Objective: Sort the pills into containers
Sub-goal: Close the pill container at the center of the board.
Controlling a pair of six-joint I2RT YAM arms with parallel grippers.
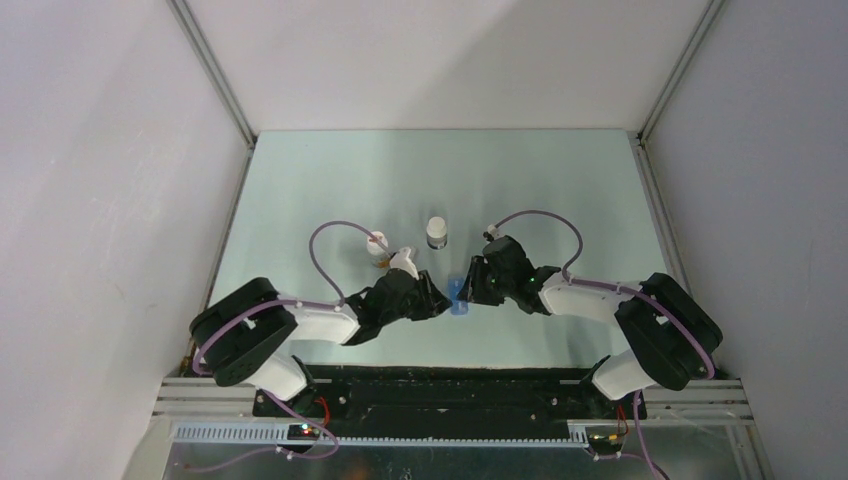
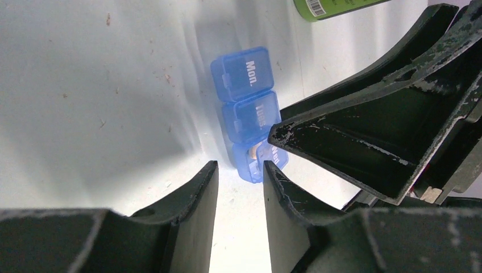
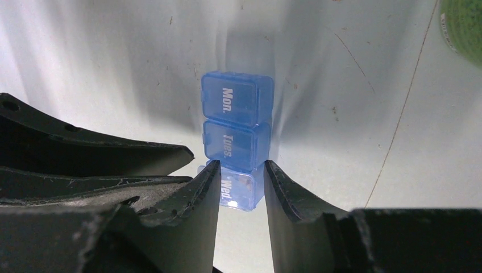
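The right gripper (image 3: 241, 166) stands with its jaws apart astride the Wed cell (image 3: 239, 193), the end cell of the box (image 3: 236, 99). Each finger lies close along a side wall, but I cannot tell whether they press it. The left gripper (image 2: 239, 166) hovers just short of that same end, jaws a little apart, with the end of the box showing between them. From the left wrist the Wed lid (image 2: 271, 154) looks tilted up, and one pill (image 2: 250, 152) shows in the cell under it. The Mon and Tues lids lie flat.

Going by that, the step in hand is probably work on the Wed lid. To do it well, the right fingers should steady the box by its walls and keep off the lid. The left should come in low and slow, one fingertip on the lid's free edge. A hard push could slide the box or flick the pill out.

The main hindrance is crowding: a right finger reaches in beside the box, close to the left gripper's path. Past the box's Mon end lies a green bottle (image 2: 335, 7). A white-capped bottle (image 1: 436, 232) stands farther off, well apart.
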